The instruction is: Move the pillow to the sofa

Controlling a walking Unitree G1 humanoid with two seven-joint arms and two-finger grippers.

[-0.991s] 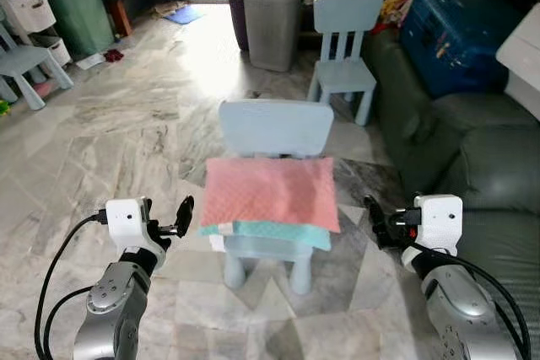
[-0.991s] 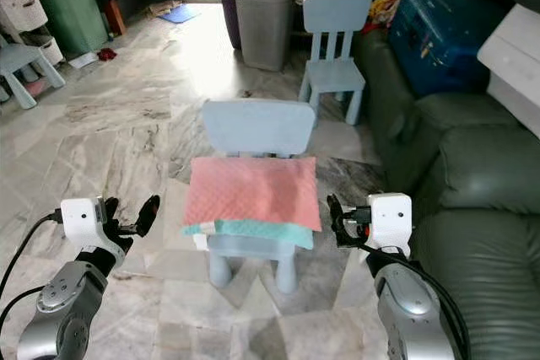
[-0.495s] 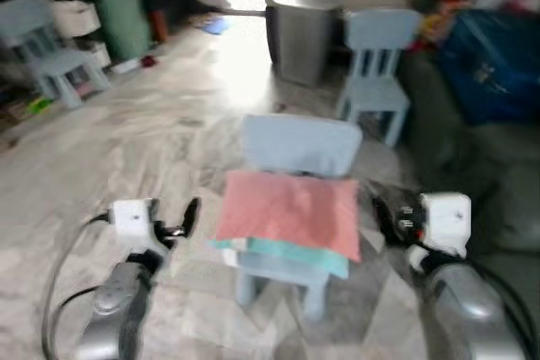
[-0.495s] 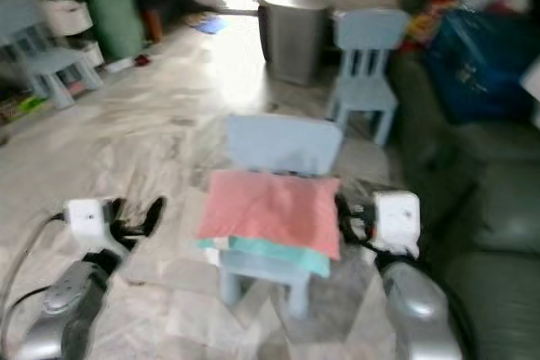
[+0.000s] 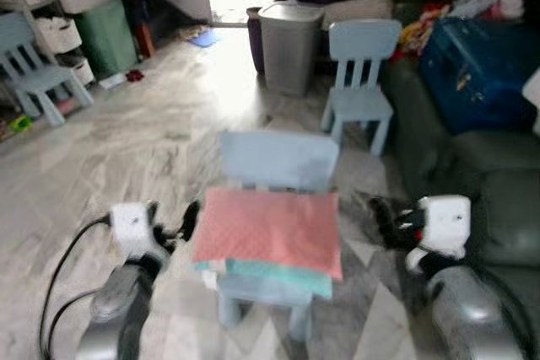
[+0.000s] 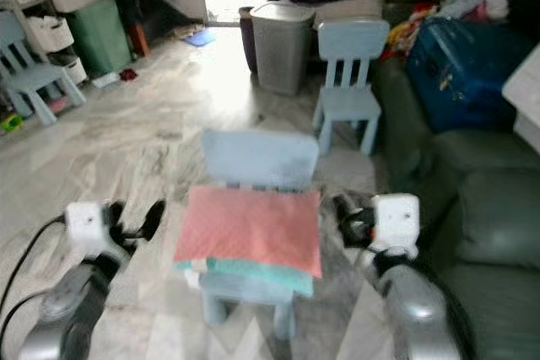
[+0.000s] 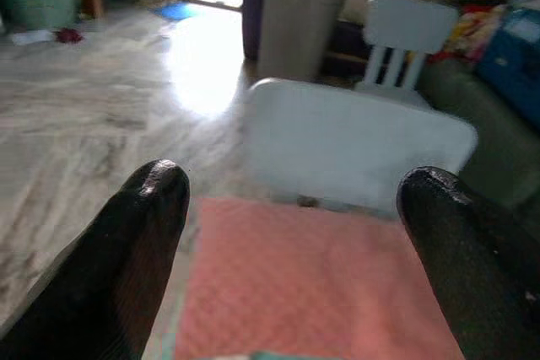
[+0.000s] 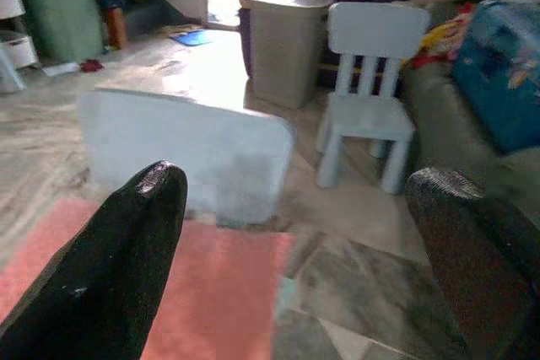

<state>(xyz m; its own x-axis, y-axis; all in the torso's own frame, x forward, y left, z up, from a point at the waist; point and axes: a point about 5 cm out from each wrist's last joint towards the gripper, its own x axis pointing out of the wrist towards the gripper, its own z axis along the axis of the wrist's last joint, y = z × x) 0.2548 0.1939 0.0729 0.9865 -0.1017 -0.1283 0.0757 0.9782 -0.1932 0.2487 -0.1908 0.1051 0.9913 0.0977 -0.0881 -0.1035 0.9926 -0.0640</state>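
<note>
The dark green sofa [image 5: 472, 166] runs along the robot's right side, its nearer cushions bare while the far end is piled with a blue suitcase [image 5: 481, 73] and loose clothes. Nothing of the task has landed there yet, so the whole carry is left to do.

On the marble floor [image 5: 126, 141], straight ahead, stands a small pale blue chair [image 5: 278, 162]. The pink pillow [image 5: 268, 229] lies flat across its seat, resting on a teal cushion [image 5: 278, 277] whose edge peeks out beneath it. A second blue chair [image 5: 361, 65] and a grey bin [image 5: 289, 35] stand farther back, well apart from the pillow.

The left claw [image 5: 187, 221] sits just beside the pillow's left edge and the right claw [image 5: 384, 212] near its right edge, one on each side. In the wrist views both claws gape wide, black fingers [image 7: 143, 242] spread far apart with nothing between them; the left looks straight over the pink fabric.

By my reading the approach is about done: grasp, lift, turn to the right and set-down all remain
</note>
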